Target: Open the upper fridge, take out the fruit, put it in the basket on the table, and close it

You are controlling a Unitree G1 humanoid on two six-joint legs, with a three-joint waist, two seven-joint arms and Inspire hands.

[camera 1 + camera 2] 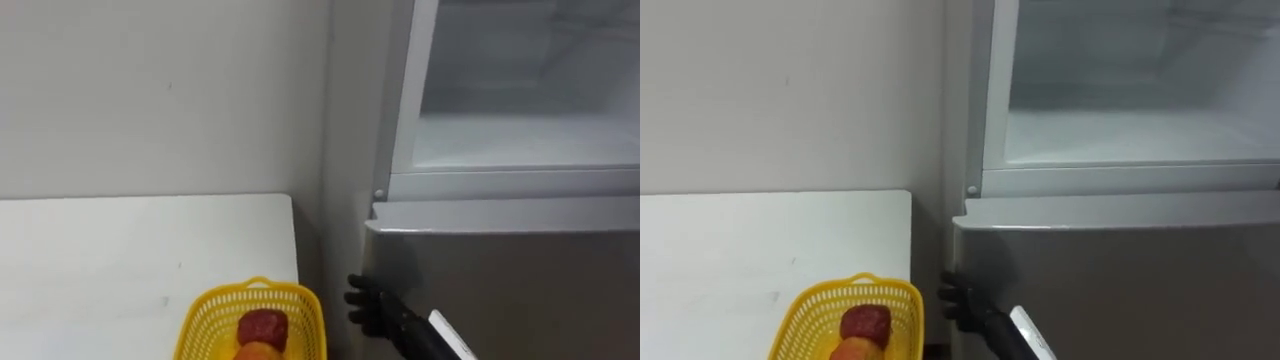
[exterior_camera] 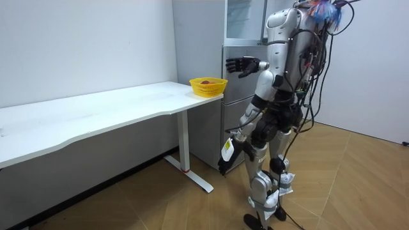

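Note:
The upper fridge compartment (image 1: 520,140) stands open, and the part of its white interior that I see holds nothing. Below it the grey lower door (image 1: 500,280) is closed. My right hand (image 1: 365,305) is raised in front of that door's left edge, below the open compartment, fingers spread and holding nothing. In the room view this hand (image 2: 241,64) reaches out at chest height towards the fridge (image 2: 243,19). My left hand (image 2: 225,156) hangs low beside my leg. I stand close to the fridge, just past the table's end.
A yellow basket (image 1: 215,310) sits on the near corner of the white table (image 1: 120,260), to my left beside the fridge. It holds a red fruit (image 1: 263,326) and an orange one (image 1: 258,350). A white wall runs behind the table.

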